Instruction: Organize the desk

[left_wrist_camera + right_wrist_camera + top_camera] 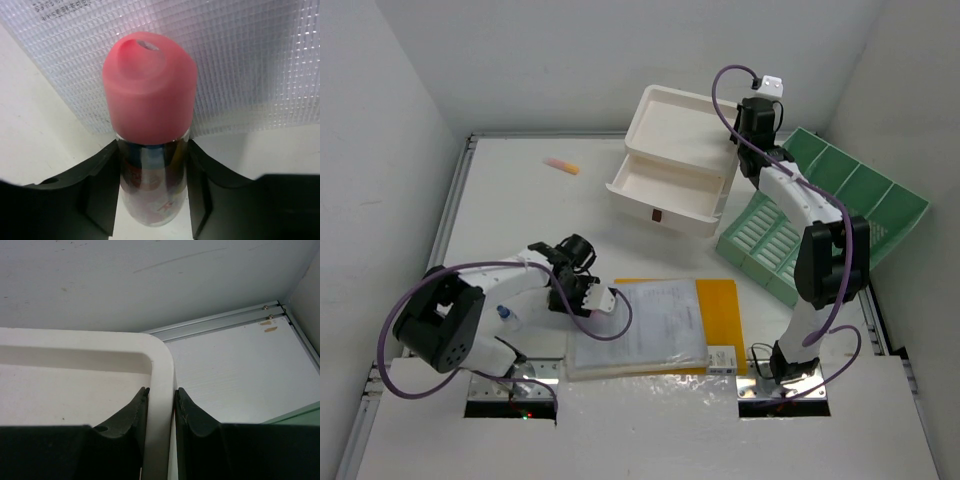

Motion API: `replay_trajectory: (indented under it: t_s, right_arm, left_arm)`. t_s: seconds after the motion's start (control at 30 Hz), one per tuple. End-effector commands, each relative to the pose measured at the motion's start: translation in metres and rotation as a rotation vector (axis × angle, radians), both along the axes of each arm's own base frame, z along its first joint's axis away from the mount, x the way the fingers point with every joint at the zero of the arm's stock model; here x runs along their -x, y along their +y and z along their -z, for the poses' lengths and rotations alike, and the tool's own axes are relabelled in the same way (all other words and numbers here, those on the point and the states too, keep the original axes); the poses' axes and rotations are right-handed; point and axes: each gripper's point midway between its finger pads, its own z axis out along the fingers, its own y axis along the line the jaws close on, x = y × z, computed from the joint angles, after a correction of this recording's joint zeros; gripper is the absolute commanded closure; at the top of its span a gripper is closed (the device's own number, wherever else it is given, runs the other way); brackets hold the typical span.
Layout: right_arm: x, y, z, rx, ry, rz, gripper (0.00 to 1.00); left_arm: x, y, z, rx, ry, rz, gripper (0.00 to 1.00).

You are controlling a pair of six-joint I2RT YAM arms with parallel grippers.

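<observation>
Top view: desk under everything; left gripper low at pouch edge; right gripper far back at box corner, near rack.
Left wrist: fingers closed firmly on bottle, pink cap forward over pouch mesh; clamp hard to read from above.
Right wrist: narrow pinch on box rim, wall between both fingers; seen only here.
Advice, probably: lift bottle clear of pouch before carrying; move box slowly, pinch square, away from rack.
</observation>
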Motion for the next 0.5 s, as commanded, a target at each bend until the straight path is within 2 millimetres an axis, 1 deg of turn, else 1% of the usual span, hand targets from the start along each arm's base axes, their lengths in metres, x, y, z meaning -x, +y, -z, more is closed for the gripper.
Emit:
replay_trajectory:
  t_s: [0.0, 0.07, 0.13, 0.17, 0.2, 0.23, 0.27, 0.3, 0.33, 0.37, 0.4, 0.43, 0.47]
  right_arm:
    - [0.025, 0.02, 0.06, 0.02, 0.206, -0.111, 1.0]
    - [0.025, 0.019, 0.059, 0.019, 0.203, -0.111, 1.0]
    - [0.023, 0.021, 0.058, 0.017, 0.201, -0.117, 1.0]
    - [0.022, 0.021, 0.059, 0.016, 0.203, -0.117, 1.0]
    - [0.022, 0.022, 0.059, 0.016, 0.205, -0.12, 1.0]
    - [0.022, 0.021, 0.06, 0.016, 0.206, -0.12, 1.0]
    - [0.021, 0.022, 0.062, 0.016, 0.211, -0.12, 1.0]
    - [0.02, 0.022, 0.062, 0.016, 0.212, -0.121, 1.0]
    - [0.02, 0.022, 0.063, 0.016, 0.214, -0.121, 1.0]
    - [0.02, 0.023, 0.065, 0.017, 0.221, -0.123, 1.0]
    - [0.019, 0.022, 0.064, 0.014, 0.22, -0.12, 1.0]
    - [0.019, 0.023, 0.065, 0.01, 0.222, -0.12, 1.0]
    - [0.018, 0.023, 0.066, 0.009, 0.223, -0.119, 1.0]
  left_arm:
    - [-0.012, -0.014, -0.018, 0.059, -0.011, -0.01, 1.0]
    - [-0.025, -0.018, -0.041, 0.074, -0.061, -0.039, 1.0]
    - [-0.035, -0.029, -0.075, 0.147, -0.135, -0.057, 1.0]
    - [-0.051, -0.042, -0.109, 0.214, -0.21, -0.059, 1.0]
    - [-0.056, -0.05, -0.137, 0.278, -0.274, -0.065, 1.0]
    - [-0.053, -0.061, -0.156, 0.339, -0.265, -0.077, 1.0]
    - [-0.067, -0.077, -0.202, 0.426, -0.332, -0.086, 1.0]
    - [-0.07, -0.088, -0.221, 0.477, -0.343, -0.1, 1.0]
    - [-0.08, -0.103, -0.258, 0.576, -0.404, -0.12, 1.0]
    - [-0.084, -0.112, -0.274, 0.621, -0.435, -0.121, 1.0]
    - [-0.087, -0.123, -0.285, 0.661, -0.454, -0.117, 1.0]
    - [-0.102, -0.134, -0.309, 0.722, -0.539, -0.111, 1.0]
    - [-0.113, -0.14, -0.317, 0.753, -0.58, -0.124, 1.0]
